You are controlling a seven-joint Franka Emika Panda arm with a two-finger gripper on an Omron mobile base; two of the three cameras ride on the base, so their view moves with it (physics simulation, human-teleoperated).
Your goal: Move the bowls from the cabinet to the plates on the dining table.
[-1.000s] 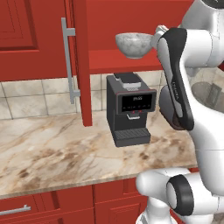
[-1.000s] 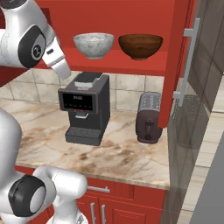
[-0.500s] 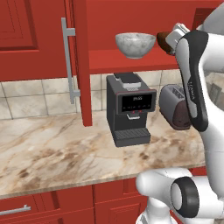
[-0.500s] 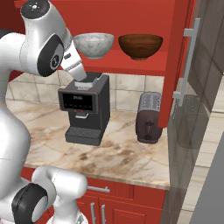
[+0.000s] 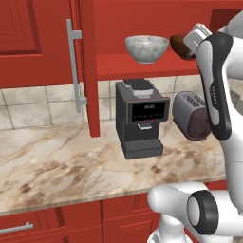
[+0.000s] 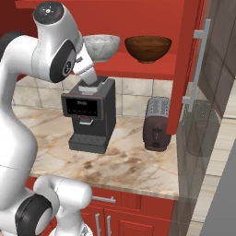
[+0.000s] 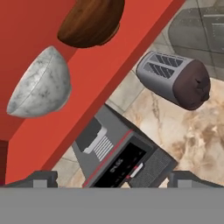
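Two bowls stand side by side on the red shelf (image 6: 138, 70) of the open cabinet (image 5: 88, 71). One bowl is grey-white marbled (image 5: 146, 48) (image 6: 103, 46) (image 7: 41, 85). The other is dark brown (image 6: 148, 48) (image 7: 89, 22) (image 5: 178, 45), and in the left base view my hand covers part of it. My gripper (image 7: 114, 179) is open and holds nothing. It hangs in front of the shelf, above the counter and apart from both bowls. The plates and the dining table are out of view.
A black coffee machine (image 5: 142, 118) (image 6: 90, 115) (image 7: 118, 157) and a dark toaster (image 5: 192, 116) (image 6: 156, 123) (image 7: 175, 78) stand on the marble counter (image 5: 57, 166) under the shelf. Open cabinet doors with silver bar handles (image 5: 73, 66) (image 6: 198, 64) flank the shelf.
My arm has shifted across in front of the shelf, keeping the hand at about the bowls' height. The bowls have not moved, and the gripper has stayed open.
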